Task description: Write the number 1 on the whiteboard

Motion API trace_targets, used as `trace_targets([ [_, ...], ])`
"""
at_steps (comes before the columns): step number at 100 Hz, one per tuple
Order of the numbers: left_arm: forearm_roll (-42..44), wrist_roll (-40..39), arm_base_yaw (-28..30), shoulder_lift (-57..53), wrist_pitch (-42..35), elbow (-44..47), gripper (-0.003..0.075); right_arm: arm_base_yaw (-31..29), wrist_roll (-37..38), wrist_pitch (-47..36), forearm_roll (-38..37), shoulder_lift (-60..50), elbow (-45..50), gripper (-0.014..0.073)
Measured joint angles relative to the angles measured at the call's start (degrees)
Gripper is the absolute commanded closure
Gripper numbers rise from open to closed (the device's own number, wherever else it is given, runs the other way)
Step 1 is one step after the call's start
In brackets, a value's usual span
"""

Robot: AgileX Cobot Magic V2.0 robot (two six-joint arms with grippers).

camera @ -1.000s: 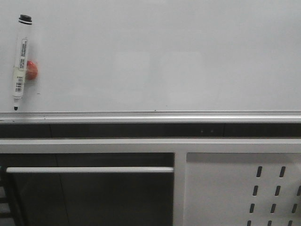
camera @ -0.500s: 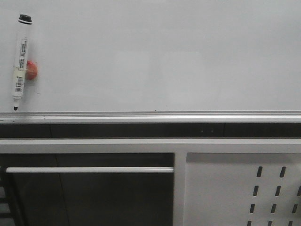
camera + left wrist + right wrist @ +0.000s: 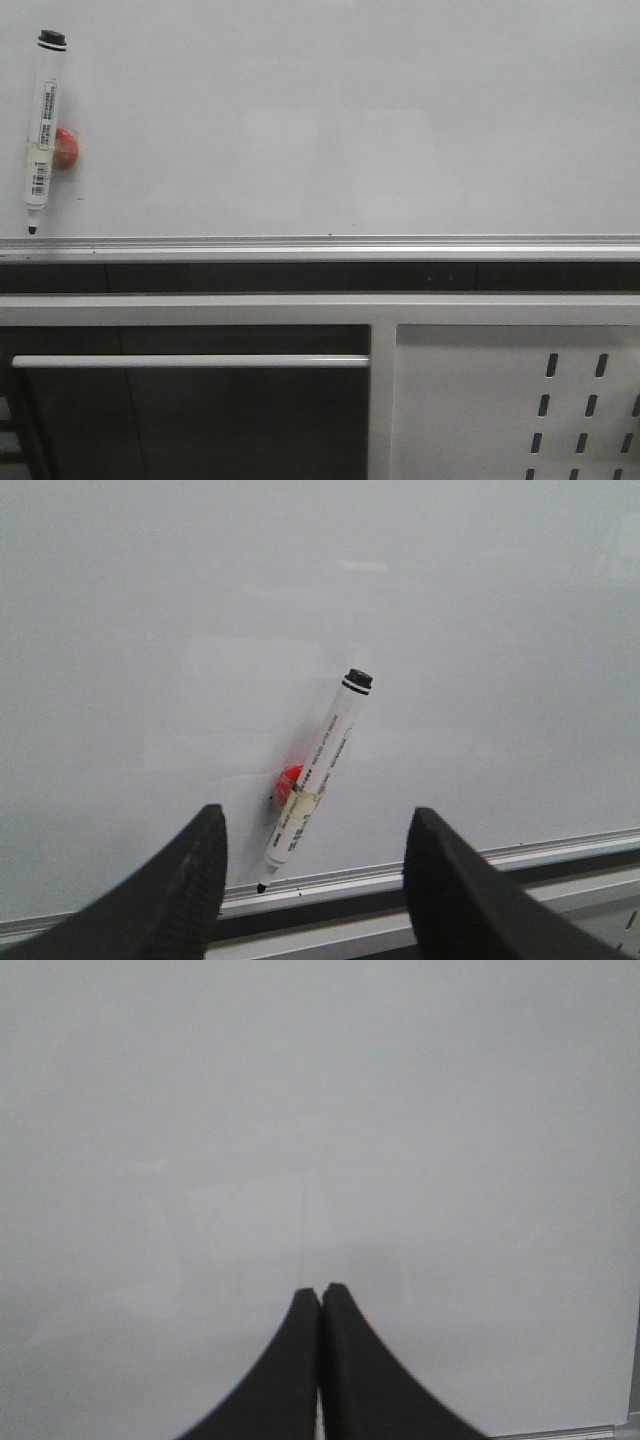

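A marker pen [image 3: 43, 120] lies at the whiteboard's [image 3: 350, 120] left, tip near the edge rail [image 3: 400, 243].

you see the whiteboard [image 3: 350, 120] filling the far part of the scene, its silver edge rail [image 3: 320, 243] running left to right. at far left a marker pen [image 3: 42, 135] lies on it, tip toward the rail, a red magnet [image 3: 66, 149] touching its right side. near right is a white slotted panel [image 3: 520, 400]
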Motion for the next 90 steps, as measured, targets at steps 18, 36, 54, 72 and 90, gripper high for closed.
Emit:
trace_targets([
  [18, -0.02, 0.0, -0.13, 2.24, -2.35, 1.68, 0.0332, 0.0, 0.0, 0.0, 0.12, 0.0, 0.0, 0.0655],
  [36, -0.02, 0.0, -0.13, 10.82, -7.45, 1.81, 0.0332, 0.0, 0.0, 0.0, 0.12, 0.0, 0.0, 0.0655],
  [54, -0.23, -1.83, -0.13, 21.82, -15.76, 1.81, 0.0332, 0.0, 0.0, 0.09, 0.12, 0.0, 0.0, 0.0655],
  [72, 4.17, -7.98, -0.13, 33.37, -27.07, 1.81, 0.0333, 0.0, 0.0, 0.09, 0.12, 0.0, 0.0, 0.0655],
  [90, 10.12, -11.27, -1.91, 44.36, -38.87, 1.81, 0.0374, 0.0, 0.0, 0.09, 0.12, 0.0, 0.0, 0.0655],
])
